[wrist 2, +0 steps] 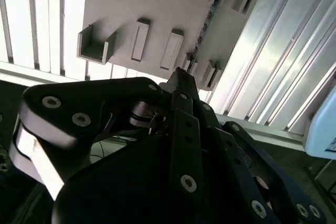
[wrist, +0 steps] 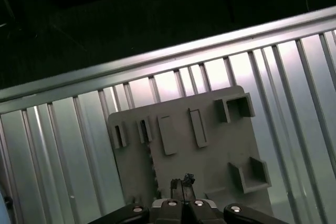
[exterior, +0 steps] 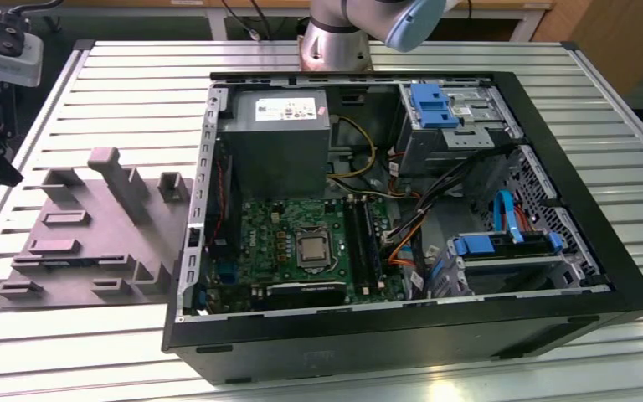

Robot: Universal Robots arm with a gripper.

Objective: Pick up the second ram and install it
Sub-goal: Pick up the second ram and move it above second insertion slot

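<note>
Open computer case beside grey fixture block

In the exterior view the slatted table lies bare from 10 to 12 o'clock of the grey block and again at its 6 o'clock, leaving open passage there. Tall posts stand on the block's 12 to 2 o'clock part, and low ridges and pockets cover the rest. At its 3 o'clock the computer case rises just beside it and closes that side. Inside the case the power box fills 11 o'clock, and drive cages and cables crowd 1 to 4 o'clock. The board at 7 o'clock is open from above. In the first wrist view the gripper, fingers together, is apart from the block with nothing between them.
</note>
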